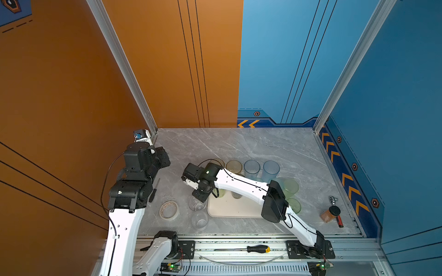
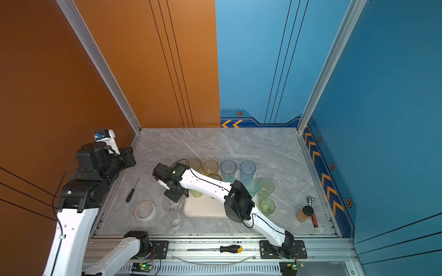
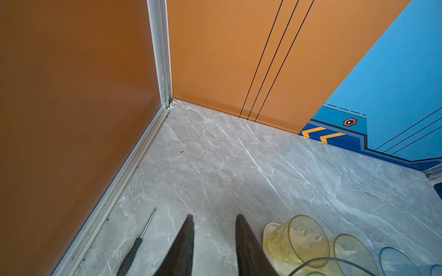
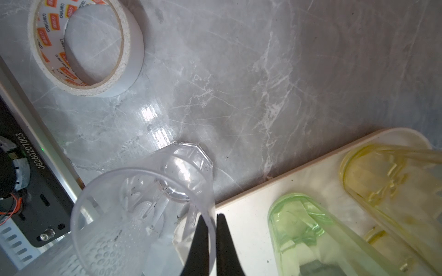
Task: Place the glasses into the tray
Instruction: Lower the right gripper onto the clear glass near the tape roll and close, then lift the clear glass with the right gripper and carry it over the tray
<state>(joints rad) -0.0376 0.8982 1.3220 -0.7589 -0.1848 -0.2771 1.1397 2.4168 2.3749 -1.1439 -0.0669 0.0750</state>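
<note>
The table (image 1: 239,148) is grey marble veined white; the tray (image 1: 229,210) is plain cream. The glasses (image 1: 251,167) are tinted yellow, blue and green, two glasses (image 4: 107,239) clear. The tape (image 4: 86,45) is white, its core printed with orange-red labels, and the jar (image 1: 328,215) brown, black-lidded.

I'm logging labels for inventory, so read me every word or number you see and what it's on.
"JG2602207003": white print on the black plate in the right wrist view.
Tape roll core: repeated orange brand patches and grey lettering, too blurred to read surely.
No other text shows.
</note>
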